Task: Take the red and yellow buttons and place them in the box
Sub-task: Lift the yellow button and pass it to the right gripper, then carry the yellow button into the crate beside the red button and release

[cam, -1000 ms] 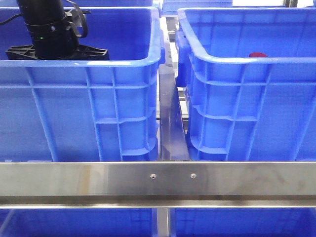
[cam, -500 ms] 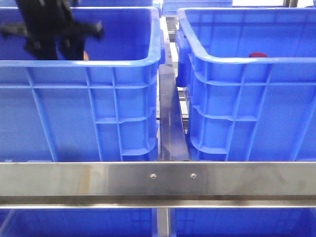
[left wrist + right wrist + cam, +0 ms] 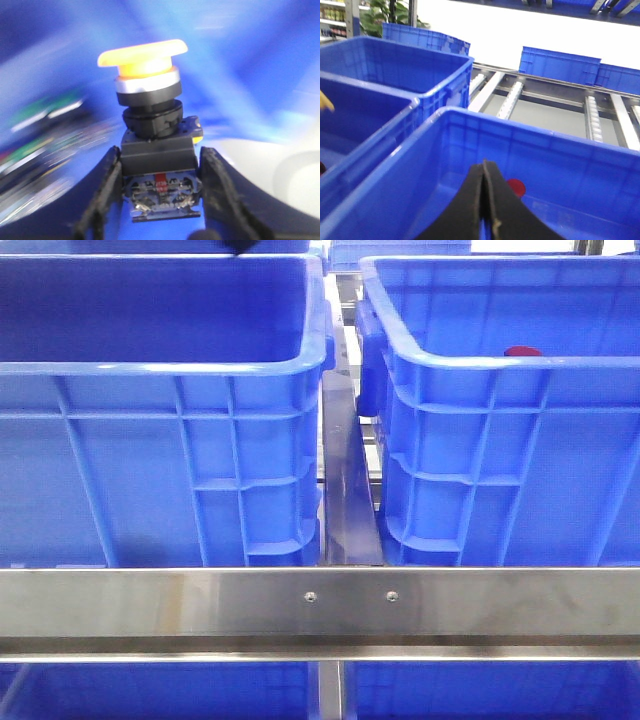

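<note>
In the left wrist view my left gripper [image 3: 159, 167] is shut on the black body of the yellow button [image 3: 142, 52], whose yellow-orange cap points away from the fingers; the background is blurred blue. In the front view only a dark tip [image 3: 237, 245] of that arm shows at the top edge, above the left blue crate [image 3: 160, 366]. The red button [image 3: 521, 351] lies inside the right blue crate [image 3: 450, 362]. My right gripper [image 3: 484, 167] is shut and empty, above that crate's near wall, with the red button [image 3: 516, 188] just past its tips.
A steel rail [image 3: 320, 605] crosses the front below the crates. A narrow metal gap [image 3: 345, 490] separates the two crates. More blue crates [image 3: 560, 64] stand on a roller conveyor [image 3: 510, 100] behind.
My left arm has risen out of the left crate with the yellow button and has almost left the top of the front view. The red button has not moved.
</note>
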